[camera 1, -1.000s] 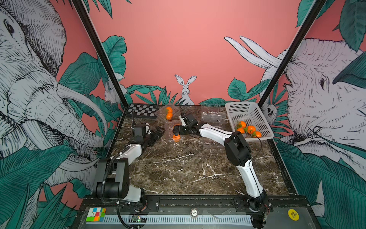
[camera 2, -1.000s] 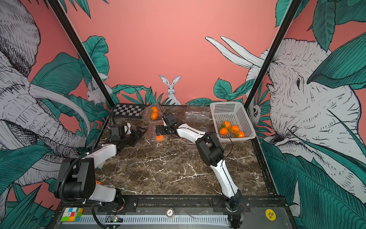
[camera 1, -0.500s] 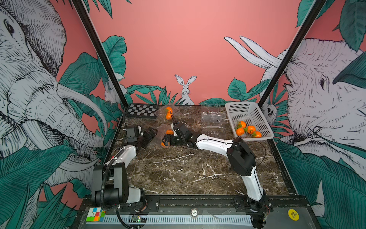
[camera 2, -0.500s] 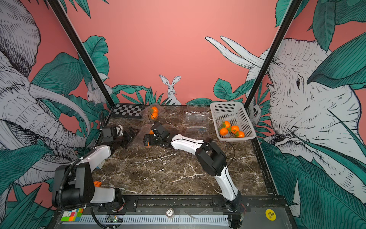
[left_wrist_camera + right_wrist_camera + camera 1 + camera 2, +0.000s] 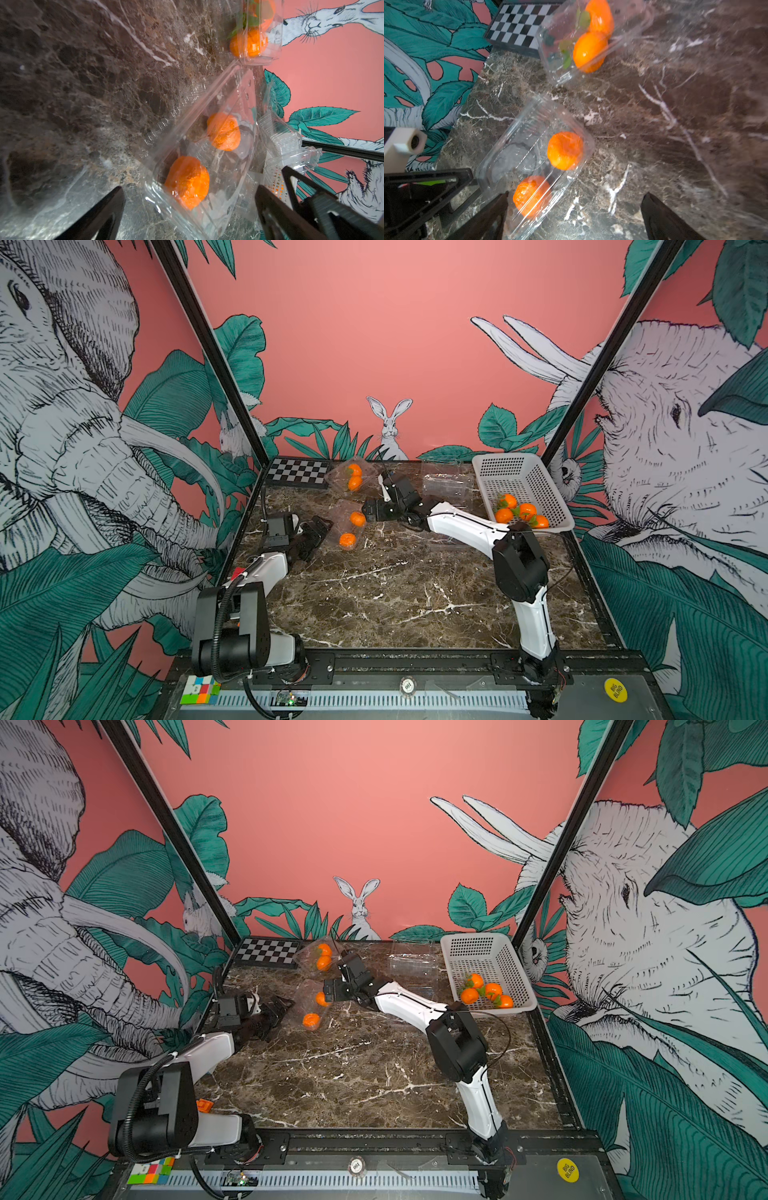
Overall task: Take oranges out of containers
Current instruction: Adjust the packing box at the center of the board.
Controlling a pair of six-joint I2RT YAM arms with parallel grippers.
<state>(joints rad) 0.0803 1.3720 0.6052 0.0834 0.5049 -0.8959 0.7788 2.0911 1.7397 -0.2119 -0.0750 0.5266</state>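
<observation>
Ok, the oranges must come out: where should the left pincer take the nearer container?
Probably grip the container by its short end's flat rim, straight in from the left pincer: that end faces its open jaws, and the rim is thin.

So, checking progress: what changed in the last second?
The right gripper swung toward the left arm and back, nudging the near container that way. Left gripper shifted slightly. Both open, nothing held. Far container and basket unchanged.
</observation>
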